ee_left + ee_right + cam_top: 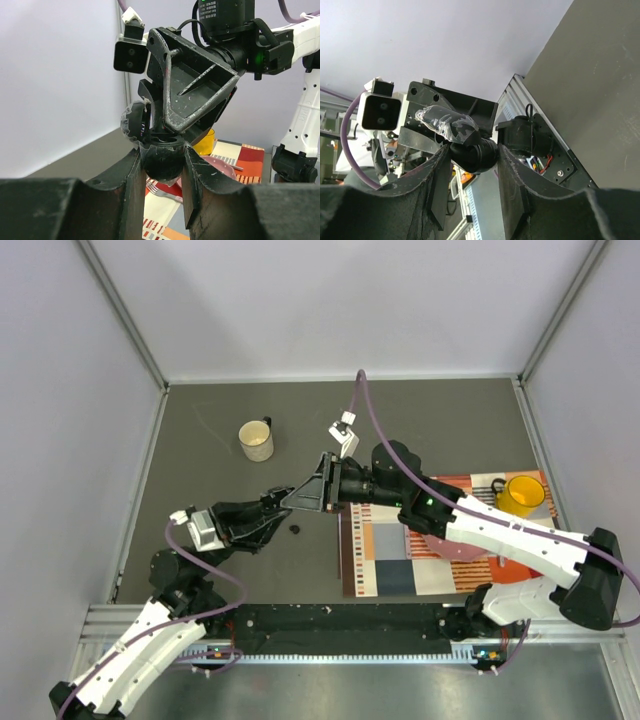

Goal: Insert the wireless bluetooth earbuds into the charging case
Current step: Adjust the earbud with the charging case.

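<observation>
The black charging case [160, 165] is held above the table between both grippers. My left gripper [162, 149] is shut on its rounded body. The case's lid [134, 122], wrapped in clear tape, stands open to one side. My right gripper [475, 150] comes from the opposite side, and its two fingers press against the case [477, 159] just below the taped lid [447, 125]. In the top view the two grippers meet at mid-table [285, 503]. One tiny black earbud [295, 530] lies on the grey table just below them. I cannot see inside the case.
A cream mug [256, 440] stands on the table behind the grippers. To the right, a striped placemat [385, 575] carries a yellow mug [520, 495], a pink plate [220, 167] and a fork [160, 189]. Metal rails and white walls bound the table.
</observation>
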